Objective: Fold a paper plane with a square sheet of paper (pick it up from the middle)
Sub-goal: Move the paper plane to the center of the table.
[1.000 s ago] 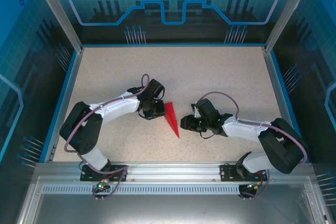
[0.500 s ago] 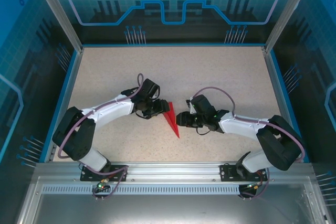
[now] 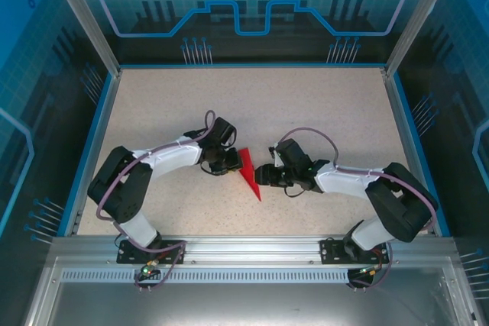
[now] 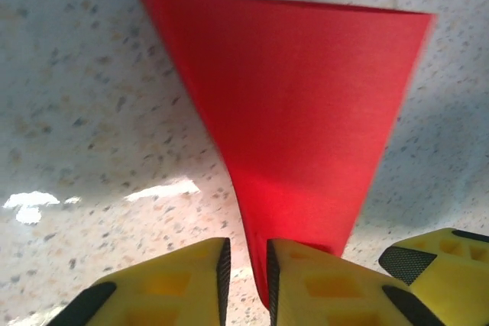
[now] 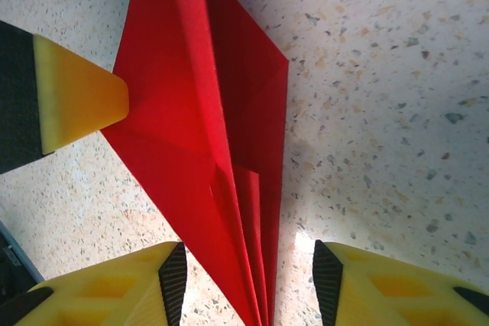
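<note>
Red paper, thin, already folded into a narrow pointed wedge: the paper plane (image 3: 248, 175) lies near the table's centre, between the two arms, point toward the near edge.

Left gripper (image 3: 229, 163): in its wrist view the yellow fingers (image 4: 313, 284) stand almost together, with the edge of the wedge running into the slit between them. Not yet a pinch on the paper.

Right gripper (image 3: 264, 175): jaws spread, straddling the tapered end in its wrist view, pads apart from the paper.

Handling (judgement): very light, limp across single layers, stiffer along the stacked centre folds (image 5: 229, 181). Creases easily, tears if pulled from both sides. Best hold is on the layered spine, not a loose flap.

Surface: speckled beige table (image 3: 321, 104), matte and flat, so an edge is hard to get under. Blue rim (image 3: 252, 65) and blue printed panels (image 3: 252, 5) enclose it.
</note>
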